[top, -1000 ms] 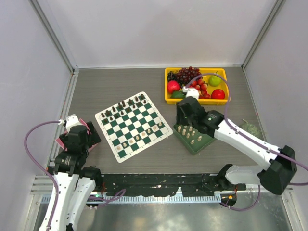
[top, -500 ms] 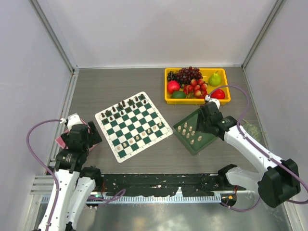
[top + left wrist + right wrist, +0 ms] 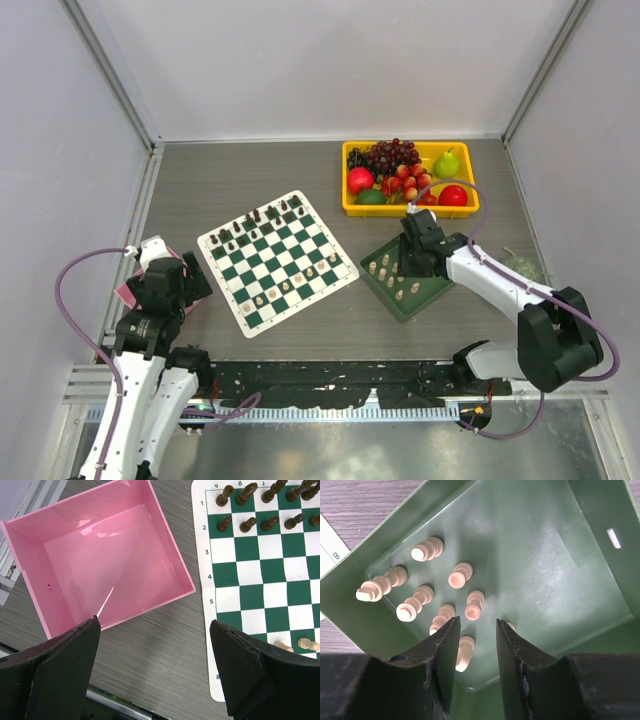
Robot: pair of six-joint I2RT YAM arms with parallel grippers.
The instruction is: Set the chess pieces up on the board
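Right arm's fingers [image 3: 476, 630] hang low inside the square dark green plastic tray [image 3: 545, 565], tips aimed at its floor. The gap between them is narrow but not clenched, and nothing is pinched that I can see.

About eight small cream chess pieces [image 3: 460, 575] sit loose in the tray, bunched toward the corner nearest the board. One cream piece [image 3: 464, 654] stands inside the gap itself. It is hard against the finger on the left of the wrist view and apart from the other finger. Its long axis runs along the fingers' reach, not across the gap, so a squeeze would likely meet its slim sides. A standing cream piece [image 3: 475, 604] waits just beyond the tips, in line with the gap.

From above, the tray sits just beside the right corner of the flat green-and-white checkered board [image 3: 278, 262]. Dark brown pieces [image 3: 255, 220] line the far rows. A few cream ones [image 3: 285, 287] stand on the near rows.

Left arm's fingers [image 3: 154, 630] are spread wide and empty over the desk [image 3: 150, 670], between a glossy pink plastic box [image 3: 115, 565] and the board's edge. They are well apart from the tray, with the whole board between.

My judgement is that the pick belongs to the right arm. A small sideways shift would centre the piece in the gap.
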